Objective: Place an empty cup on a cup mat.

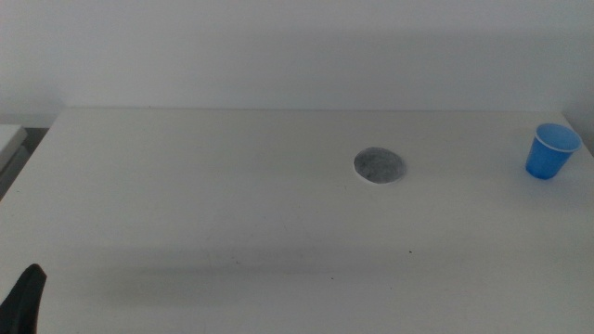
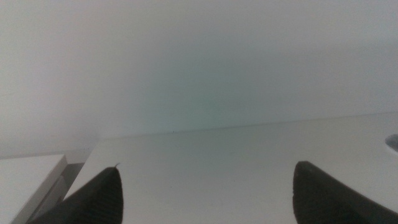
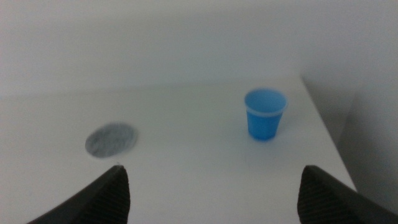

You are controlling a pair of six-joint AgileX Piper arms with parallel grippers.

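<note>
With the cup (image 1: 553, 151) upright near the worktop's (image 1: 232, 204) right edge, well apart from the cup mat (image 1: 379, 166), the spread right end effector (image 3: 214, 196) could tip it off

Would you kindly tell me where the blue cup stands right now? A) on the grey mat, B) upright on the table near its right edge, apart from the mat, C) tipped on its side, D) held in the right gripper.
B: the cup stands upright near the table's right edge, with bare table between it and the mat.

white table (image 1: 232, 213), cup (image 1: 553, 151), cup mat (image 1: 379, 166)
</note>
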